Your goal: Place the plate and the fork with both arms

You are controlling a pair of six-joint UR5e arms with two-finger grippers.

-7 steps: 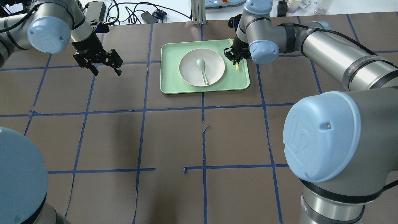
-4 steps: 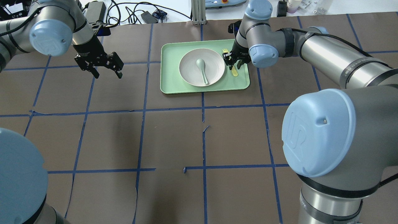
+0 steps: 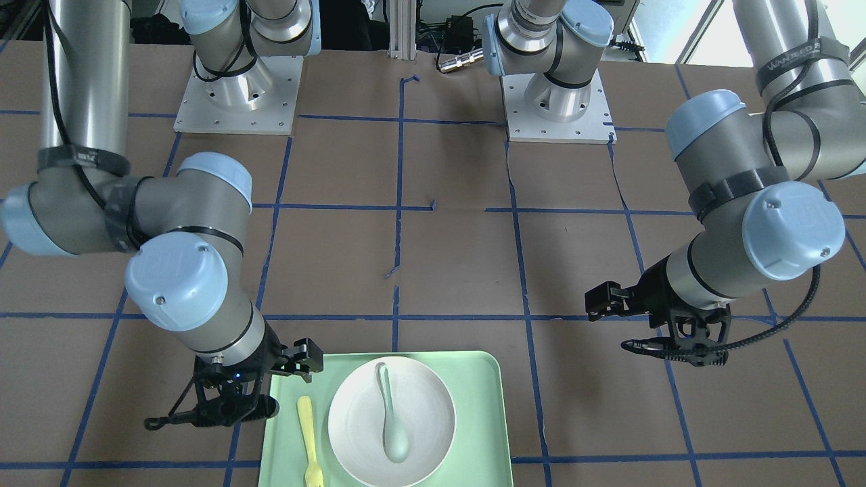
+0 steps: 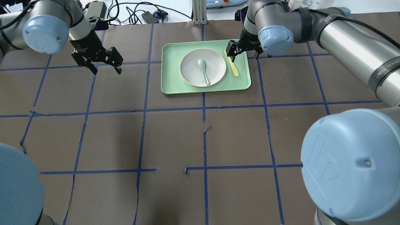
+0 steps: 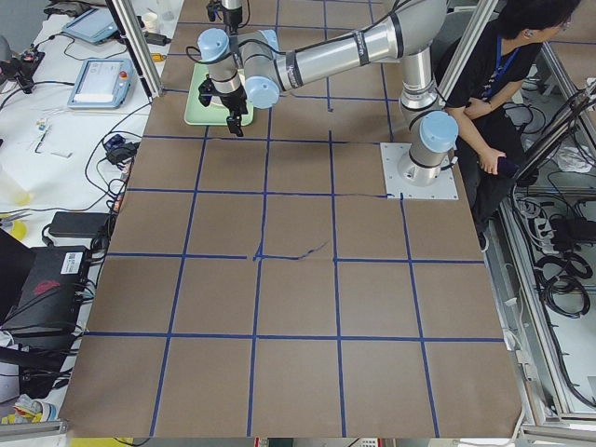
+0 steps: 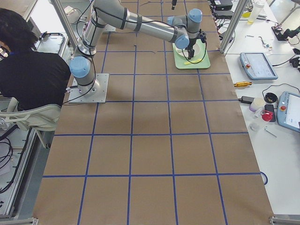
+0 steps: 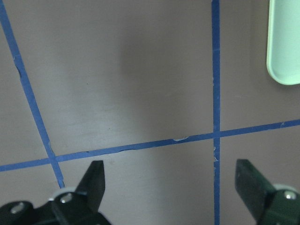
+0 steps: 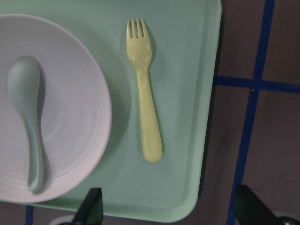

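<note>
The white plate (image 4: pixel 189 67) sits in the mint-green tray (image 4: pixel 170 84), with a grey-green spoon (image 4: pixel 203 70) lying in it. The pale-yellow fork (image 4: pixel 232 67) lies flat on the tray, just right of the plate, tines toward the far edge. My right gripper (image 4: pixel 243 56) is open and empty, above the tray's far right corner. The right wrist view shows the fork (image 8: pixel 146 108) free beside the plate (image 8: pixel 70 117), between the open fingers. My left gripper (image 4: pixel 107 71) is open and empty over bare table, left of the tray.
The table is brown paper with a blue tape grid. The tray's corner (image 7: pixel 286 42) shows at the top right of the left wrist view. Cables and devices lie beyond the far edge (image 4: pixel 147 15). A seated operator (image 5: pixel 503 74) is by the robot's base.
The right gripper set the fork down on the tray beside the plate, opened, and drew back toward the tray's far corner. The left gripper has barely shifted.
</note>
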